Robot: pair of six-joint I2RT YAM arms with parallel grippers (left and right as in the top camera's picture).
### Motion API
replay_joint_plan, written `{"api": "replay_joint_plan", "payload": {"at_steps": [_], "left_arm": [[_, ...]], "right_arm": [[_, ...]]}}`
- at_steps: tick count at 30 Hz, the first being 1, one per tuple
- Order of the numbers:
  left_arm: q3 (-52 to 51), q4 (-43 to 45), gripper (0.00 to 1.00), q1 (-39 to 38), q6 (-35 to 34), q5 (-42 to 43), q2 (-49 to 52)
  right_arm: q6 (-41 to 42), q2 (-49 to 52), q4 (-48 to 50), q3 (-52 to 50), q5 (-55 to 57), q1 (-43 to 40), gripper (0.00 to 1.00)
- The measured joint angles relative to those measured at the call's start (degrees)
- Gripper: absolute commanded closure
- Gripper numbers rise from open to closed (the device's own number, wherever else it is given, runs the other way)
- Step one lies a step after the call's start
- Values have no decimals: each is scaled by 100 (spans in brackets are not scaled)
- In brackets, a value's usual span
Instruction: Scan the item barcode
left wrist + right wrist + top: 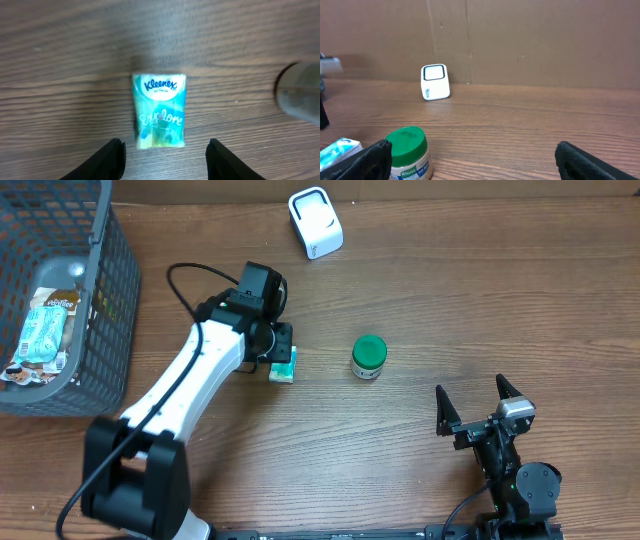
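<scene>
A teal Kleenex tissue pack (284, 370) (160, 112) lies flat on the wooden table, its label facing up. My left gripper (282, 348) (166, 146) hovers right over it, open, with its black fingers (112, 160) either side of the pack's near end and not touching it. The white scanner (315, 222) (435, 82) stands at the back of the table. At the front right my right gripper (470, 390) (472, 150) is open wide and holds nothing. The pack (340, 150) shows at the left edge of the right wrist view.
A green-lidded Knorr jar (369, 357) (409, 152) stands upright right of the pack, between the two arms. A grey plastic basket (110, 300) holding packets sits at the far left. A cardboard wall (520, 40) backs the table.
</scene>
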Motion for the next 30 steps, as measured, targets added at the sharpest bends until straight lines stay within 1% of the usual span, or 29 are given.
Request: {"api": "replay_joint_plan", "payload": {"at_steps": [8, 11, 15, 20, 23, 26, 30], "left_arm": [[-35, 44, 60, 0, 168, 116, 675], [-37, 144, 60, 0, 184, 131, 868], [-37, 216, 56, 0, 186, 157, 1045], [-37, 243, 59, -2, 184, 225, 1150], [-37, 249, 58, -2, 186, 240, 1158], [-13, 205, 51, 4, 188, 238, 1158], [247, -157, 43, 103, 184, 236, 1154]], "right_arm": [[-2, 0, 0, -2, 2, 0, 0], [-2, 0, 0, -2, 4, 0, 0], [-2, 0, 2, 0, 4, 0, 0], [-2, 0, -2, 0, 2, 0, 0], [0, 0, 2, 0, 2, 0, 0], [0, 0, 4, 0, 0, 0, 0], [-2, 0, 2, -2, 4, 0, 0]]}}
